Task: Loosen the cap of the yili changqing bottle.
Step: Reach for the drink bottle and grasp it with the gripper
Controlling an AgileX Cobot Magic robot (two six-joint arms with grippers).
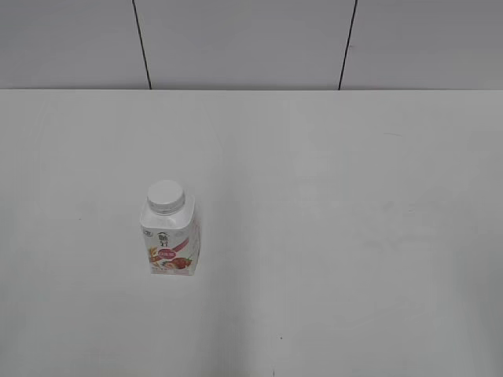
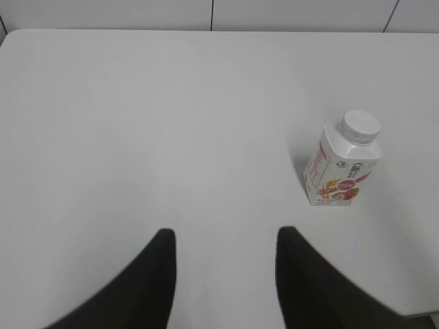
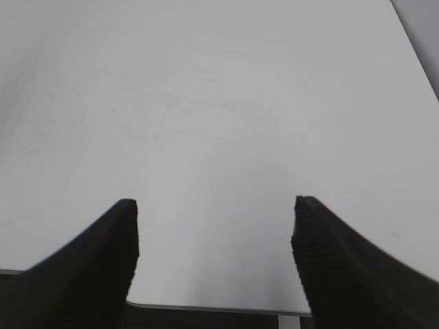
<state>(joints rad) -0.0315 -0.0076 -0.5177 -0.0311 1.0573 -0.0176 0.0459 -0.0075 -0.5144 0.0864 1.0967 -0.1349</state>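
The yili changqing bottle (image 1: 170, 239) stands upright on the white table, left of the middle in the exterior view. It is small, squat and white with a pink-red strawberry label. Its white cap (image 1: 166, 195) sits on the neck. In the left wrist view the bottle (image 2: 341, 170) stands to the right, with the cap (image 2: 361, 125) on top. My left gripper (image 2: 225, 236) is open and empty, well short of the bottle and to its left. My right gripper (image 3: 215, 204) is open and empty over bare table near the front edge. The bottle is out of the right wrist view. Neither gripper shows in the exterior view.
The white table (image 1: 330, 220) runs back to a grey panelled wall (image 1: 244, 43). The table's front edge (image 3: 206, 307) shows under the right gripper, and its right edge (image 3: 415, 48) shows at the far right of that view.
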